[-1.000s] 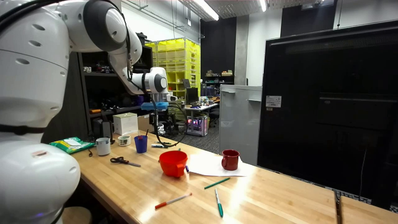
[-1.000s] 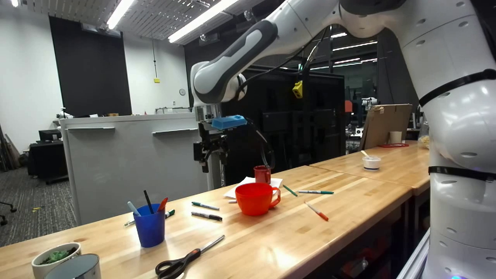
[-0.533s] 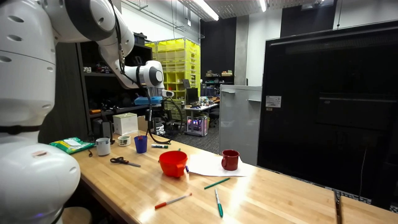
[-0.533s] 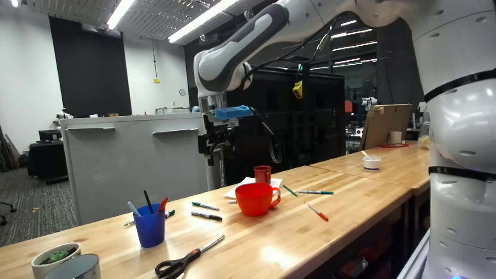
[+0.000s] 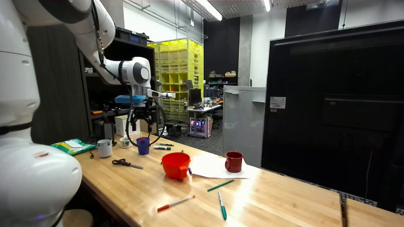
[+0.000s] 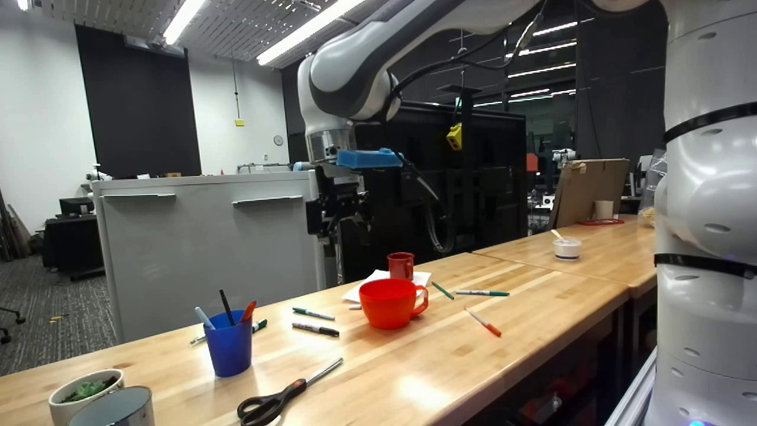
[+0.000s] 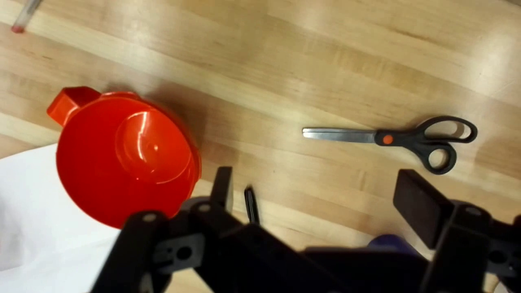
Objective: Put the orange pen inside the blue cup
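Arm (image 6: 378, 56): white; base beside worktop (image 5: 284, 201); upper links run out of frame at top; forearm slopes down to wrist (image 5: 139, 74) in both exterior views.
Wrist mount: flange approx. vert., w/ blue block (image 6: 369, 158) at side.
Gripper (image 5: 141, 126): hangs tip-down, well above worktop.
Grip state: released; fingers (image 7: 421, 207) spread wide apart in wrist view.
Wrist view ref.: red bowl (image 7: 126, 158) toward left of frame; scissors (image 7: 390, 138) toward right, blades together.
Blue cup (image 6: 229, 353): upright on worktop; light-blue stick (image 6: 204, 318), blk stick (image 6: 226, 307) & orange-red stick (image 6: 248, 312) stand in it.
Orange-capped pen (image 5: 175, 203): flat on worktop, nr arm-side edge, well apart from blue cup.
Task pen ID: can't tell if orange-capped pen or orange-red stick is meant.
Paper (image 5: 205, 168): white, just beside red bowl; dark red cup (image 5: 234, 162) stands on it.
Green marker (image 5: 223, 208): flat, nr orange-capped pen.
Worktop mat'l: light wood, glossy; seam (image 5: 343, 208) btwn sections.
Worktop end: white mug (image 5: 104, 148), potted plant (image 6: 86, 391), green packet (image 5: 74, 147).
Room bkgd: gray cabinet (image 5: 244, 126), large blk panel (image 5: 334, 110), yellow bin rack (image 5: 180, 63).
Floor: gray carpet (image 5: 208, 148).
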Tool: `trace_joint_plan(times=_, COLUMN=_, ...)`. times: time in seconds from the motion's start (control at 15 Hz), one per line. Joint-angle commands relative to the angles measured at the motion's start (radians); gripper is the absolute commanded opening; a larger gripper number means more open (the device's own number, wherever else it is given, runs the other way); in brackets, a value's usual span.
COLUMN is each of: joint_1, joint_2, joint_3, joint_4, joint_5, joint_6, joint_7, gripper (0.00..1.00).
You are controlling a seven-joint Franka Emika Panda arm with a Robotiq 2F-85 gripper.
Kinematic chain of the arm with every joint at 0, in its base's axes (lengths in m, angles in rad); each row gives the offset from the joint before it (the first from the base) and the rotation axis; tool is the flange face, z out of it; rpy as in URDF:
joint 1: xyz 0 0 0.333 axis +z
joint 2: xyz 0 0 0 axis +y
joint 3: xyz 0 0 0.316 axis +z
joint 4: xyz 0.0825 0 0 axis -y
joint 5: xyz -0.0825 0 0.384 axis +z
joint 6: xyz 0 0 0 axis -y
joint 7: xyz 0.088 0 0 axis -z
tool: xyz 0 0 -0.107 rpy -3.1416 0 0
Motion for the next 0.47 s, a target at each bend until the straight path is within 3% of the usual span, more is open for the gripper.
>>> trace_joint_plan(times=0.0, joint_1=-0.003, joint_2=-0.019, joint_3=0.013, joint_4=-0.014, joint_5=0.0, joint_6=-0.007, joint_7=0.016, gripper=1.0)
trace_joint_plan(times=0.4, joint_1=-0.002, joint_2=-0.062, joint_3=0.021, joint_4=-0.053, joint_5=0.001, joint_6=-0.009, joint_7=0.036, gripper=1.0)
